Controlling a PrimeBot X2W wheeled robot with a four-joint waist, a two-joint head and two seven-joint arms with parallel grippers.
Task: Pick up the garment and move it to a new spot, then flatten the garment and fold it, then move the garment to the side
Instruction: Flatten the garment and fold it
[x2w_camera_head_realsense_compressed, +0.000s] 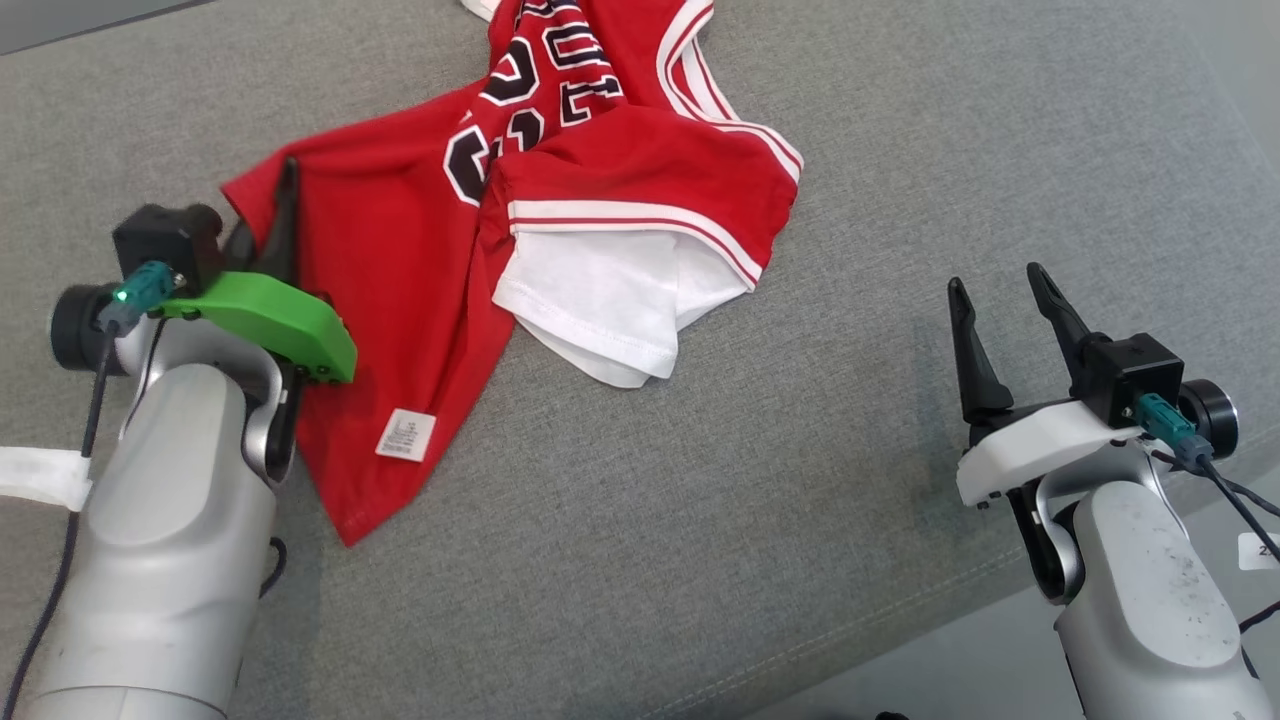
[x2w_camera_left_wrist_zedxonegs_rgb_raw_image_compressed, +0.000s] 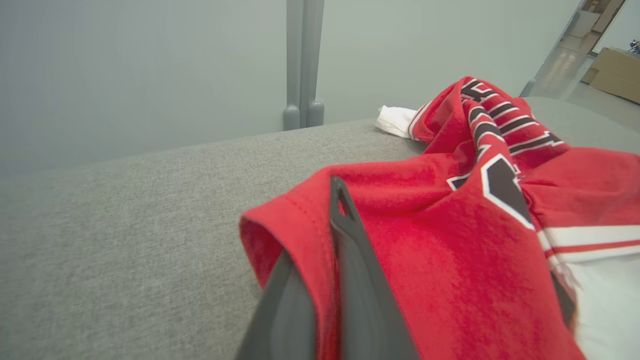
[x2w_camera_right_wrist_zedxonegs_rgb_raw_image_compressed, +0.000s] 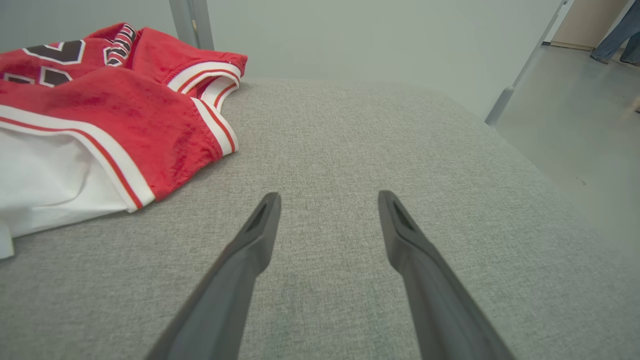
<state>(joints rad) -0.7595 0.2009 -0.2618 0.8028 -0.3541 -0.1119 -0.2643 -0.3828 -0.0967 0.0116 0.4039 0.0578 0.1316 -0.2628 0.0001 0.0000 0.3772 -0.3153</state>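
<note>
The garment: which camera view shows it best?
Head view: nearly the whole garment, crumpled. Left wrist view shows its red hem pinched in the left end effector; right wrist view, its striped edge.

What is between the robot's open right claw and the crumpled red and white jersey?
Only bare grey fabric surface lies between the right gripper and the red and white jersey; the head view shows it.

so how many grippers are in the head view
2. The left gripper, at the left, is shut on an edge of the red garment; the right gripper, lower right, is open over bare grey cushion.
</note>
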